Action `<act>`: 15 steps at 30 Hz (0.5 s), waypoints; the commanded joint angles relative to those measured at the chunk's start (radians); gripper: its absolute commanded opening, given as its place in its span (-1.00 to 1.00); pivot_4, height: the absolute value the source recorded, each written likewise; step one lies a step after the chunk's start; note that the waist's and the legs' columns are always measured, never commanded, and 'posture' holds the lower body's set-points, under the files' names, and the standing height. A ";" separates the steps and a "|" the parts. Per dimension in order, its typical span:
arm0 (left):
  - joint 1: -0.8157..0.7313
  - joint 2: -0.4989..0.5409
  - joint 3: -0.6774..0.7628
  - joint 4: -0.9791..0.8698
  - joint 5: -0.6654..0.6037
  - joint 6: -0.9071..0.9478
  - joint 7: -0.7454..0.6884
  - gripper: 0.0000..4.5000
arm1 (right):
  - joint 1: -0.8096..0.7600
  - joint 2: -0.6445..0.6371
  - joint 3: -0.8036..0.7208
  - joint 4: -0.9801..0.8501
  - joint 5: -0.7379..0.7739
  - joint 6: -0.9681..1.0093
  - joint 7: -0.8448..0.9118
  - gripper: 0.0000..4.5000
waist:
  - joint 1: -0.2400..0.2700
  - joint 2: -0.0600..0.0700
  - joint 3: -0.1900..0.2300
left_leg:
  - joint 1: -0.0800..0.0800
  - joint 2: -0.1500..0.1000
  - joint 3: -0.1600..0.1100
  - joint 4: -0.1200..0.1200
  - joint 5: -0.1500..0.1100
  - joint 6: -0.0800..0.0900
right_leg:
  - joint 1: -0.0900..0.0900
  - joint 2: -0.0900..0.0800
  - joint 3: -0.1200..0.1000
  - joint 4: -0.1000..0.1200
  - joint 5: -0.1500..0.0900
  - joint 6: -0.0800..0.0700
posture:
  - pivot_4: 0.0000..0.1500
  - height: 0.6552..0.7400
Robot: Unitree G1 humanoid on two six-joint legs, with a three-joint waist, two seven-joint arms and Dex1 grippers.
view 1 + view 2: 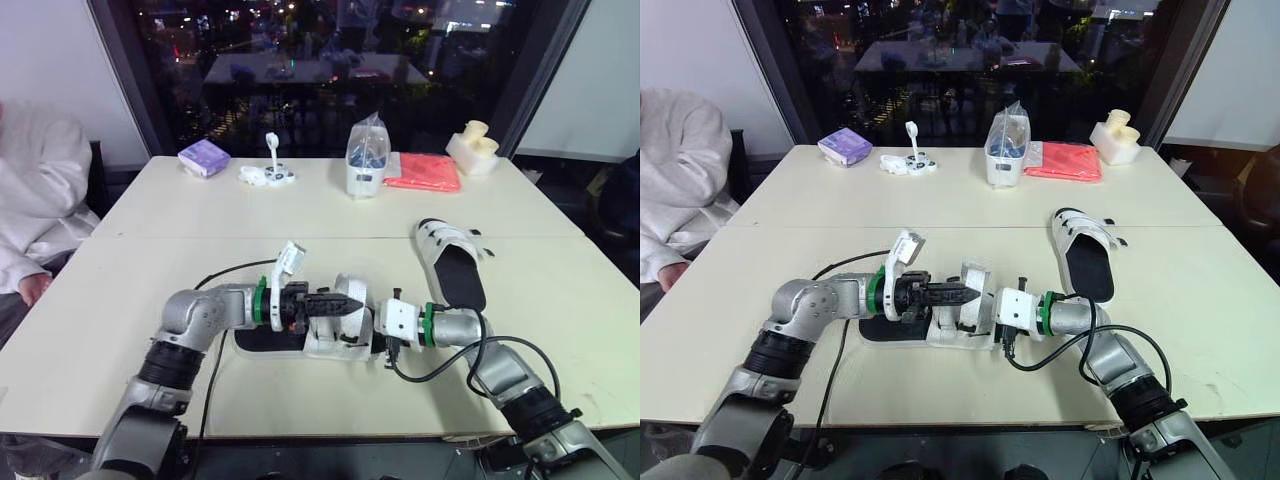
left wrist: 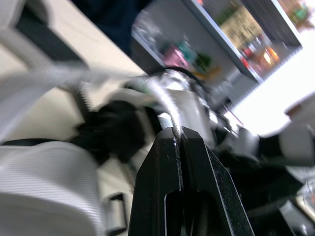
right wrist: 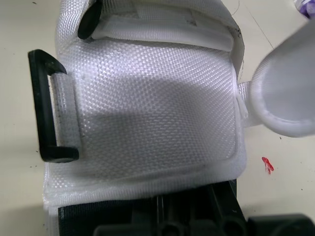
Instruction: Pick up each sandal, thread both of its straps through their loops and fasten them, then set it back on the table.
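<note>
Logged white woven sandal with black sole [image 1: 320, 345] lying at front centre of cream table [image 1: 150, 300], between both arms; noted second matching sandal [image 1: 455, 265] flat on table further back to the right, well apart. Found left gripper [image 1: 352, 307] over near sandal, jaws pressed together on thin white woven strap [image 2: 165, 103]. Cannot tell open or closed for right gripper [image 1: 378, 335], tucked against sandal's side under wide white strap flap [image 3: 157, 113] bearing black rectangular loop [image 3: 42, 108].

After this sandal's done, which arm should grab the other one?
Right, probably. The second sandal lies on the robot's right, just beyond the right tool; the left tool would have to reach across the near sandal.
</note>
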State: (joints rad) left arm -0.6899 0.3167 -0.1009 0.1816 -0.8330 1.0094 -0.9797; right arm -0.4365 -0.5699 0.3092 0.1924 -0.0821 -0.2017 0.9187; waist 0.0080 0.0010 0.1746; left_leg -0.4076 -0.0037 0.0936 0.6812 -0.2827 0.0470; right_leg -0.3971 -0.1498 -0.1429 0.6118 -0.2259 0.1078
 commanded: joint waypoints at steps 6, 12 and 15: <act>-0.009 -0.080 0.062 0.076 0.033 -0.019 0.072 -0.98 | 0.058 -0.016 0.051 0.053 -0.065 0.053 0.017 -1.00 | 0.000 0.000 0.000 | 0.000 0.000 0.000 0.000 0.000 0.000 | 0.000 -0.001 0.000 0.000 0.000 0.000 | 1.00 1.00; 0.030 -0.100 0.107 0.049 0.010 0.043 0.122 -0.98 | 0.070 -0.017 0.052 0.036 -0.065 0.063 0.014 -1.00 | 0.000 0.000 0.000 | 0.000 0.000 0.000 0.000 0.000 0.000 | 0.000 -0.001 0.000 0.000 0.000 0.000 | 1.00 1.00; 0.044 -0.105 0.118 0.031 0.000 0.065 0.134 -0.98 | 0.070 -0.015 0.053 0.038 -0.066 0.065 0.013 -1.00 | 0.000 0.000 0.000 | 0.000 0.000 -0.001 0.000 0.000 -0.001 | 0.000 -0.001 0.000 0.000 0.000 0.000 | 1.00 1.00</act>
State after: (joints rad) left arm -0.6565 0.2157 -0.0018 0.2511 -0.8155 1.0577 -0.8538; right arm -0.4230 -0.5716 0.3042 0.1757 -0.0857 -0.1892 0.9083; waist 0.0080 0.0009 0.1744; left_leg -0.4074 -0.0036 0.0931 0.6813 -0.2830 0.0462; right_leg -0.3968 -0.1513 -0.1427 0.6117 -0.2258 0.1077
